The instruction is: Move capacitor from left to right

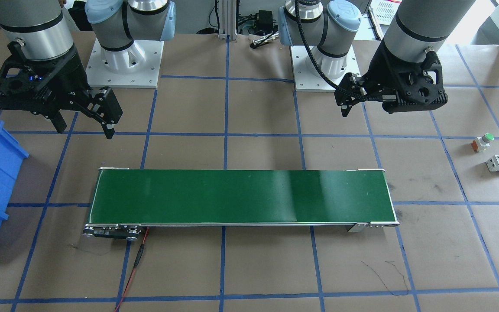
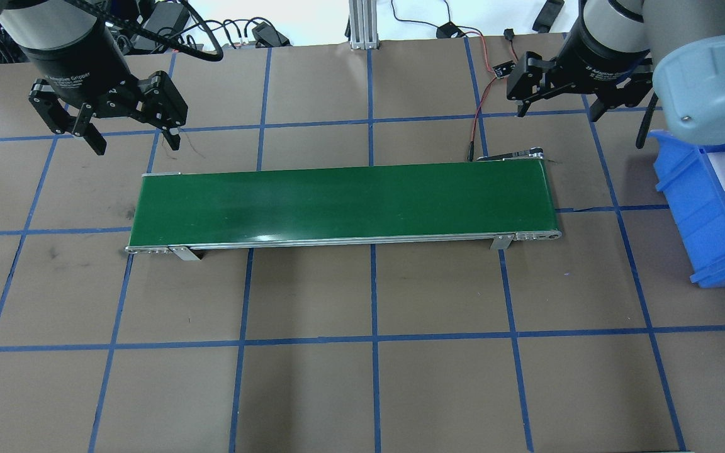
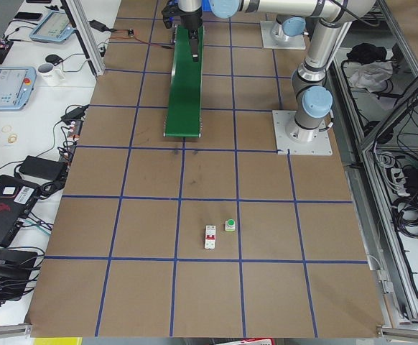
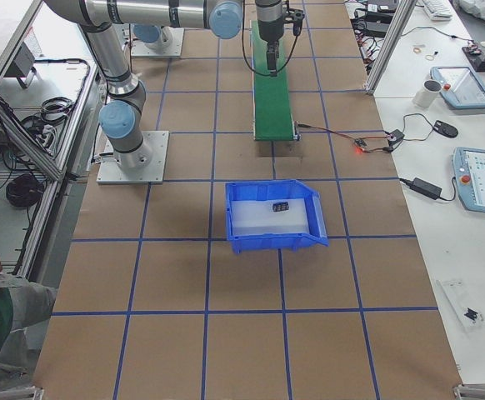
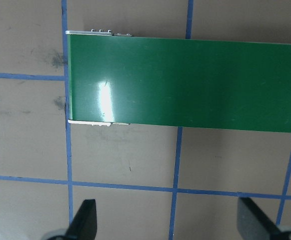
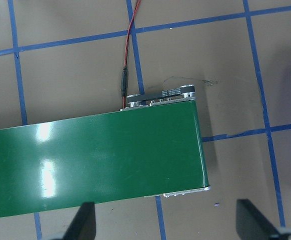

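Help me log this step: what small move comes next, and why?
Probably just hold: a small dark part, likely the capacitor, already lies in the bin on the right, while left hand and right hand hang open, holding nothing.

place: robotics lab | evidence: taped-grid table (image 2: pixel 337 390), conveyor belt (image 2: pixel 343 201), teach pendant (image 4: pixel 482 179)

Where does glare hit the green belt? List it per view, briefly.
Left wrist view: one bright white streak on the belt near its end. Right wrist view: two white patches. Front-facing view: a broad pale sheen right of centre. Overhead view: a faint glint at the near edge.
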`<state>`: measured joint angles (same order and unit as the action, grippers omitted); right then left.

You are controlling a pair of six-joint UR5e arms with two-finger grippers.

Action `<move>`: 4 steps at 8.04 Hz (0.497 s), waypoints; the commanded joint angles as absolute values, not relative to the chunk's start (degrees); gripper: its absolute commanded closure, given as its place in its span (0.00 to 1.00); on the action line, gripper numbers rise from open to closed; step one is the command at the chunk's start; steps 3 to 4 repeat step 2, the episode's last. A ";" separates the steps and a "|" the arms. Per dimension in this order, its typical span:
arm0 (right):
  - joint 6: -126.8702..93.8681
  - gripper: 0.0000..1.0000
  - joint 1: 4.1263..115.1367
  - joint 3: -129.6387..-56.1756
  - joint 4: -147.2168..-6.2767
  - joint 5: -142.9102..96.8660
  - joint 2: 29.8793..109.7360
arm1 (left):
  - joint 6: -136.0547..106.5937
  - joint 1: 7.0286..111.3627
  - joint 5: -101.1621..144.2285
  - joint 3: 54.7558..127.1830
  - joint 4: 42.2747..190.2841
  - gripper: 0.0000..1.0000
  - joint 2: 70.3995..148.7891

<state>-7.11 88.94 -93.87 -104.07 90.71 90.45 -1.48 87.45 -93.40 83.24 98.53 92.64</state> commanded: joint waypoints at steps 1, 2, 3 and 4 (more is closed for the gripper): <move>-7.12 0.00 88.95 -93.87 -104.06 90.88 90.44 | -1.41 87.45 -93.43 83.23 98.53 0.00 92.64; -7.12 0.00 88.95 -93.87 -104.06 90.88 90.44 | -1.41 87.45 -93.43 83.15 98.53 0.00 92.64; -7.12 0.00 88.95 -93.87 -104.06 90.88 90.44 | -1.41 87.45 -93.43 83.15 98.53 0.00 92.64; -7.12 0.00 88.95 -93.87 -104.06 90.88 90.44 | -1.41 87.45 -93.43 83.15 98.53 0.00 92.64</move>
